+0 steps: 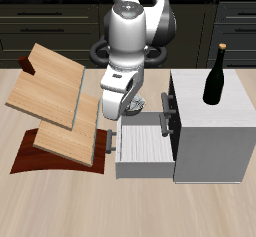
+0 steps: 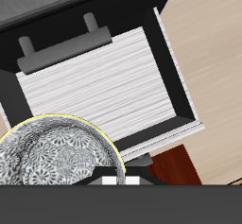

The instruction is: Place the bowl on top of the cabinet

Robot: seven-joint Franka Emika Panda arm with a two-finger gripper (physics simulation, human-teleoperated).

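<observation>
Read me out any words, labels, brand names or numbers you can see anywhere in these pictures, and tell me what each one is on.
None: no view shows readable text.
The black bottle on the cabinet shows no label.
The bowl carries only a grey speckled pattern, no letters.
The open drawer, the tilted wooden boards and the robot arm are all unmarked.
</observation>
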